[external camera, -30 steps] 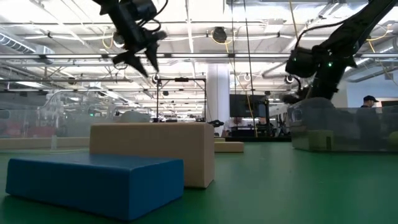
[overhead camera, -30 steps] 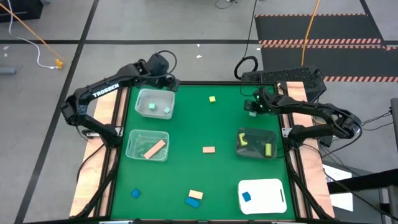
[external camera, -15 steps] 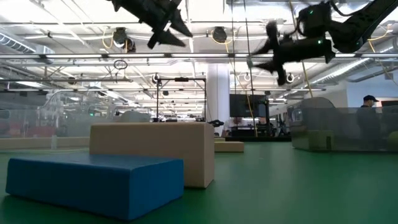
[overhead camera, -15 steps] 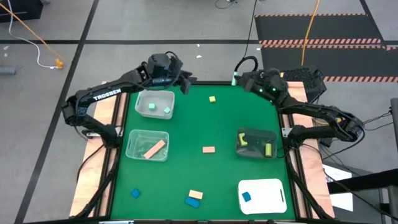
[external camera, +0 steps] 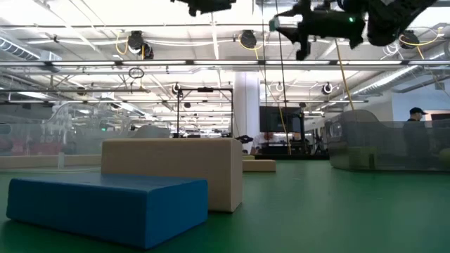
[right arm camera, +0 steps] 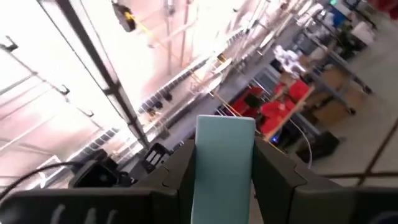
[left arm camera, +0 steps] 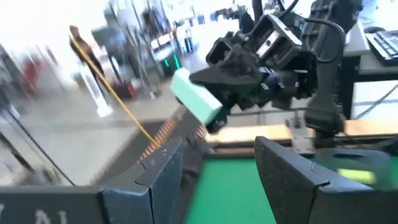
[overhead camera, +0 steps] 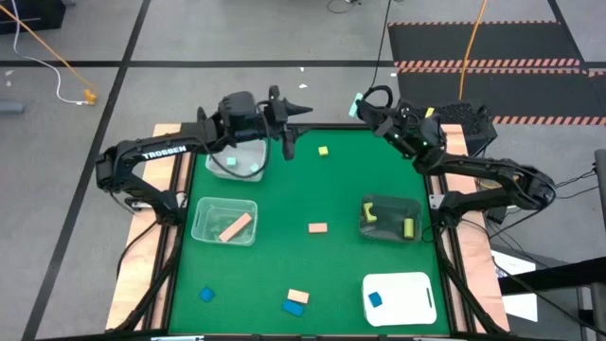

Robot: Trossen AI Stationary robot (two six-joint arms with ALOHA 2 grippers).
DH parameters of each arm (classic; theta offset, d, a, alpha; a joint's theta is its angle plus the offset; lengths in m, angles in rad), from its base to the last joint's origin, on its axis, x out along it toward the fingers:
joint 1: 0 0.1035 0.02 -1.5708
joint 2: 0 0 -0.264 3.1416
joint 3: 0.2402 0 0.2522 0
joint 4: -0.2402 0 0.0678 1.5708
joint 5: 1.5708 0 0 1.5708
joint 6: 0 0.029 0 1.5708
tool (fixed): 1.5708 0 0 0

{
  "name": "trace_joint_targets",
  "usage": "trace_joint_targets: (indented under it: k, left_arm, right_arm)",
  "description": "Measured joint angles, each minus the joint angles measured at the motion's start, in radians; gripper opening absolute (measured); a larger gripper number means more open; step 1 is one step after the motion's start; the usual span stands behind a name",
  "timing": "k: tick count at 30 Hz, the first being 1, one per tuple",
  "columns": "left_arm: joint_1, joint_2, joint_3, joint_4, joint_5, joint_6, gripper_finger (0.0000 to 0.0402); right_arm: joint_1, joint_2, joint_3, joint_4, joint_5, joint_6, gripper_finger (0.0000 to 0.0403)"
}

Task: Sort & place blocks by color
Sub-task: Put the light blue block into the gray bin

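R gripper (overhead camera: 363,105) is clamping a mint block (right arm camera: 224,163) high past the mat's (overhead camera: 312,189) far edge; L gripper (overhead camera: 294,112) is facing it, half-open & empty. Best centring fingers before closing.

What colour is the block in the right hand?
Mint green block, clearest in the right wrist view.

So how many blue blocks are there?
3 blue blocks: one near the mat's left edge, one mid-table beside a tan block, one on the white tray. Arms could hide others.

Matt green felt-like table (overhead camera: 341,189), clear glossy plastic bins (overhead camera: 223,222), and smooth matt blocks (external camera: 105,207).
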State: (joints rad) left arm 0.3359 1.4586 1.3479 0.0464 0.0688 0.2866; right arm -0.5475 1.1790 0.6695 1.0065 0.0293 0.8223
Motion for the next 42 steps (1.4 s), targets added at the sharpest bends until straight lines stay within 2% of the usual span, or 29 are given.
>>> trace_joint_targets:
  k: [7,16,20,23,35,38,42]
  left_arm:
    - [-0.041,0.000,0.000,0.133,-0.103,0.160,0.0200]
    - [-0.071,0.000,0.000,0.168,-0.106,0.183,0.0200]
    - [-0.072,0.000,0.000,0.188,-0.182,0.186,0.0200]
    - [-0.072,0.000,0.000,0.195,-0.254,0.183,0.0200]
    - [-0.063,0.001,-0.001,0.195,-0.350,0.133,0.0198]
    - [-0.057,0.001,-0.002,0.195,-0.353,0.123,0.0178]
    - [-0.058,0.002,-0.002,0.200,-0.359,0.126,0.0124]
  right_arm:
    - [0.084,0.090,0.189,-0.018,0.003,-0.098,0.0109]
    - [0.153,0.259,0.396,-0.021,-0.002,-0.208,0.0109]
    - [0.166,0.315,0.451,-0.014,-0.008,-0.216,0.0109]
    - [0.172,0.348,0.475,-0.018,-0.031,-0.228,0.0109]
    - [0.185,0.359,0.487,-0.022,-0.027,-0.341,0.0109]
    - [0.185,0.358,0.489,-0.054,-0.027,-0.341,0.0109]
    - [0.183,0.357,0.489,-0.068,-0.055,-0.340,0.0109]
